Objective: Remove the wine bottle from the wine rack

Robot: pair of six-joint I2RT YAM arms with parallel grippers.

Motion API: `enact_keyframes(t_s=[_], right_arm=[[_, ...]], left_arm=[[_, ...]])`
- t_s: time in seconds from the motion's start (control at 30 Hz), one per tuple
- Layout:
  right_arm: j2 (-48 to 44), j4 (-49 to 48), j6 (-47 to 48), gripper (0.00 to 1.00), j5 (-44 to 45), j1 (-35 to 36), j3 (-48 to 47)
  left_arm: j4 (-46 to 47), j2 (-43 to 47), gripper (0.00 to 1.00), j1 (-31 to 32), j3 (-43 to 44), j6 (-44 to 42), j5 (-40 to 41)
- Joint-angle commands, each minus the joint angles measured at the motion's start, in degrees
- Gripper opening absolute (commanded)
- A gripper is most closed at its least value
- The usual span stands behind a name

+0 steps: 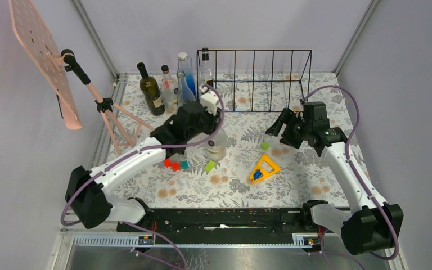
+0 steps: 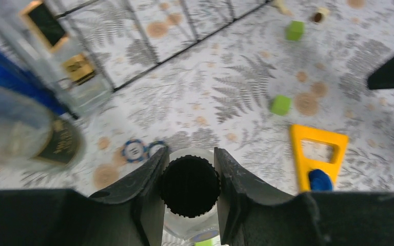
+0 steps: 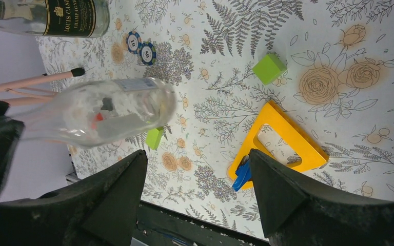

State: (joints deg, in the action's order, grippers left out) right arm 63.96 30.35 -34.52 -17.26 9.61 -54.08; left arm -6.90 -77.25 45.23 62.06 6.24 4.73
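The black wire wine rack [image 1: 270, 79] stands at the back of the table, with one clear bottle [image 1: 206, 70] just outside its left end. My left gripper [image 1: 215, 128] is in front of the rack's left end. It is shut on the black cap [image 2: 190, 185] of a clear wine bottle [image 1: 216, 149], which hangs upright below it, outside the rack. That bottle also shows in the right wrist view [image 3: 102, 113]; whether its base touches the table cannot be told. My right gripper [image 1: 278, 126] is open and empty to the right, over the flowered cloth [image 3: 197, 156].
A dark green bottle [image 1: 151, 90], a clear one [image 1: 169, 89] and a blue one [image 1: 187, 79] stand left of the rack. A yellow triangle [image 1: 264, 169], green blocks [image 1: 210, 166], red blocks [image 1: 171, 164] and poker chips [image 3: 141, 46] lie on the cloth. A pink tripod [image 1: 107, 109] stands at the left.
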Motion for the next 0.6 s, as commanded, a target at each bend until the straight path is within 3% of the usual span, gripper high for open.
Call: enact_keyframes(t_s=[0.0,0.3,0.57], right_arm=[[0.2,-0.4,0.7,0.79,-1.0,-0.4,0.0],[0.9,-0.4,0.8,0.79,-1.3,-0.4,0.0],[1.2,-0.5,1.1,0.79,-1.5,-0.3,-0.1]], left_arm=[[9.1,9.1,0.00,-5.5,1.6,0.3,2.1],[8.0,13.5,0.00,-20.4,-0.1,5.8,1.4],[9.3,12.0,0.00,-28.2,0.8,7.8,2.6]])
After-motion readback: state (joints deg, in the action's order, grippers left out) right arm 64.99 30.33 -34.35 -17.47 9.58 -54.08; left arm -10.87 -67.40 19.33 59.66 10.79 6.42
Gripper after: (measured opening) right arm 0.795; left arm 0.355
